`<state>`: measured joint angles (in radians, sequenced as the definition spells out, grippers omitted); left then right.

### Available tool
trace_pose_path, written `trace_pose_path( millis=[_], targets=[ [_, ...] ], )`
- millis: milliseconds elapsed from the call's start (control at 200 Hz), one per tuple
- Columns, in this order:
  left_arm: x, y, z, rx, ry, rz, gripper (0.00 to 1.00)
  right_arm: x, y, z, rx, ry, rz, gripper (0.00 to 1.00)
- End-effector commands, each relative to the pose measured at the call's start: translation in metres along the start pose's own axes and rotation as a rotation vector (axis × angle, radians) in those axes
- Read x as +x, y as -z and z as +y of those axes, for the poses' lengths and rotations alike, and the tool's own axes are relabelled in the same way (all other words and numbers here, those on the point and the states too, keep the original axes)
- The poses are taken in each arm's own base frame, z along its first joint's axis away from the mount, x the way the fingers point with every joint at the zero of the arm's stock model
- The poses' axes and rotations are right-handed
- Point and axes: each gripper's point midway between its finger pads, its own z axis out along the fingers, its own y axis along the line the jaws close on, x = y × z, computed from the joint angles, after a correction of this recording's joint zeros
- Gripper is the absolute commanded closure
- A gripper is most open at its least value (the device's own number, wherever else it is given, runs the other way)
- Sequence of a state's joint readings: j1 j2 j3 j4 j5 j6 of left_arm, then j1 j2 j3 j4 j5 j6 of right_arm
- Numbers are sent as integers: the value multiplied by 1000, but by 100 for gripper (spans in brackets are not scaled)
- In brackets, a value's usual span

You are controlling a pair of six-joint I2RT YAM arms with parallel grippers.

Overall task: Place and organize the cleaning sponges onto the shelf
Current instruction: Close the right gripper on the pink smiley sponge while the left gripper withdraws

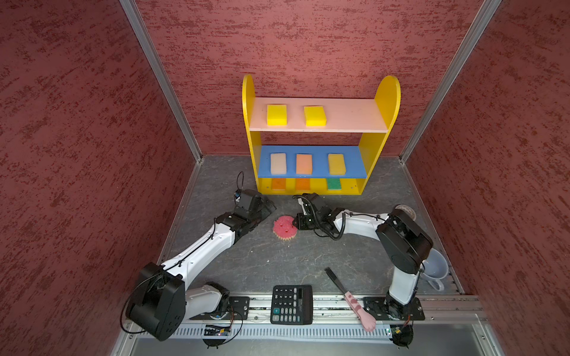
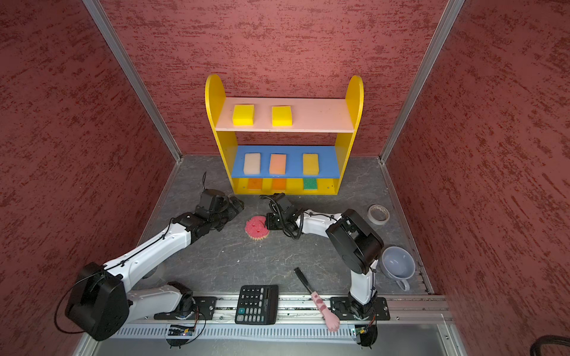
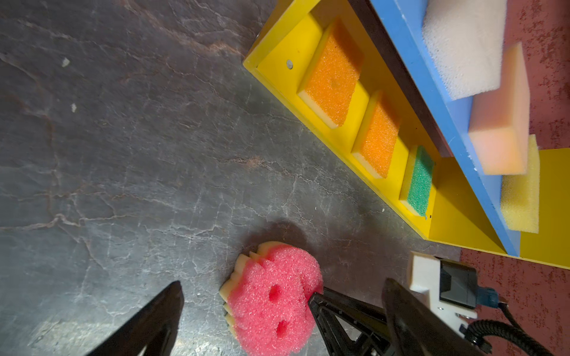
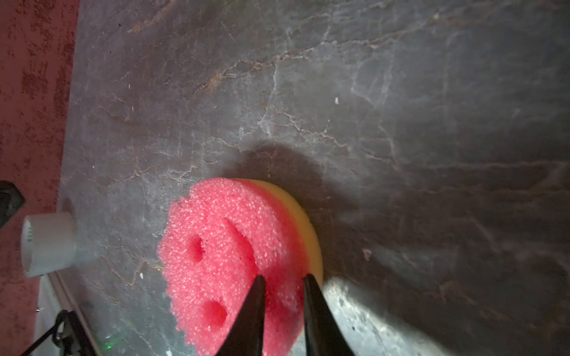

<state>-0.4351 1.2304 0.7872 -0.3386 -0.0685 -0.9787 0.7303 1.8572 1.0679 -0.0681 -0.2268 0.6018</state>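
Observation:
The round pink sponge (image 1: 284,227) (image 2: 256,227) (image 4: 234,246) sits tilted on the grey floor in front of the shelf (image 1: 387,92) (image 2: 354,92). My right gripper (image 1: 295,222) (image 4: 283,279) is shut on the sponge's right edge. My left gripper (image 1: 268,206) (image 3: 282,289) hangs open just left of it and touches nothing. Two yellow sponges (image 1: 276,114) lie on the pink top board. Cream (image 1: 278,163), peach (image 1: 304,164) and yellow (image 1: 336,164) sponges lie on the blue board. Two orange sponges (image 3: 331,77) and a green one (image 3: 419,182) lie on the bottom board.
A black calculator (image 1: 291,304) and a pink-handled brush (image 1: 351,297) lie by the front rail. A grey cup (image 2: 396,266) and a tape roll (image 2: 378,214) stand at the right, behind the right arm. Red walls close in three sides.

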Motion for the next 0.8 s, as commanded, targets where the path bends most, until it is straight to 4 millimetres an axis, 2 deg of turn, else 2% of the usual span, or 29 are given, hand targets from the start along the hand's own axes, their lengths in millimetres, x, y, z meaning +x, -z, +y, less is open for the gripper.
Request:
trace_pose_path(
  millis=[0, 180, 346, 536, 596, 691, 761, 797],
  targets=[
    [-9, 6, -22, 66, -20, -25, 0, -12, 13, 3, -1, 60, -34, 88],
    [-16, 13, -35, 84, -51, -39, 0, -29, 40, 13, 4, 157, -71, 100],
    [-30, 31, -47, 99, -92, -90, 0, -43, 75, 6, 95, 246, -109, 100],
    [-53, 63, -85, 194, -157, -169, 0, -63, 114, -9, 215, 292, -183, 100],
    [-57, 71, -96, 223, -165, -184, 3, -65, 123, -15, 236, 274, -195, 100],
    [-61, 82, -118, 291, -207, -200, 13, -65, 135, -17, 227, 252, -223, 100],
    [-64, 88, -140, 330, -246, -205, 24, -61, 137, -26, 237, 232, -240, 100],
    [-64, 92, -154, 356, -260, -203, 31, -61, 145, -26, 228, 221, -264, 100]
  ],
)
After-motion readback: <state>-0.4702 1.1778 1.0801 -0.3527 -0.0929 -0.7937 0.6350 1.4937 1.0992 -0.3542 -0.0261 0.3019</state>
